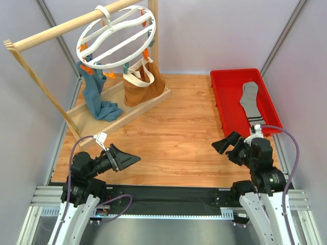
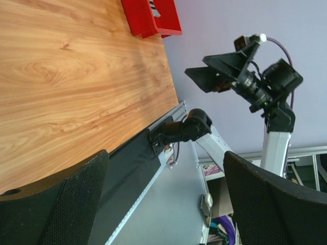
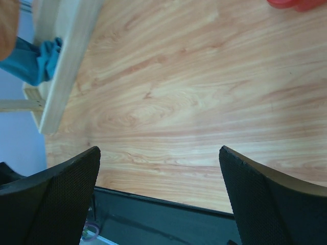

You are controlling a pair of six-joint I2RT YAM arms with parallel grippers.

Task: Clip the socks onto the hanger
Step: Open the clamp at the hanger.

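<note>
A light grey sock (image 1: 250, 100) lies lengthwise in the red tray (image 1: 220, 97) at the right, its striped cuff (image 1: 255, 121) towards me. I cannot tell whether a second sock lies under it. The white round hanger (image 1: 116, 34) hangs by its hook from the wooden rail at the back left, with orange and teal clips below it. My left gripper (image 1: 127, 155) is open and empty above the table's near left, also seen in the left wrist view (image 2: 166, 158). My right gripper (image 1: 224, 142) is open and empty just in front of the tray, also seen in the right wrist view (image 3: 159, 150).
The wooden rail frame (image 1: 51, 33) stands at the back left on a base board (image 3: 66, 61). A teal-blue cloth (image 1: 97, 99) and a brown tote bag (image 1: 143, 81) hang under the hanger. The left wrist view shows the right arm (image 2: 255, 81) and the tray's corner (image 2: 153, 23).
</note>
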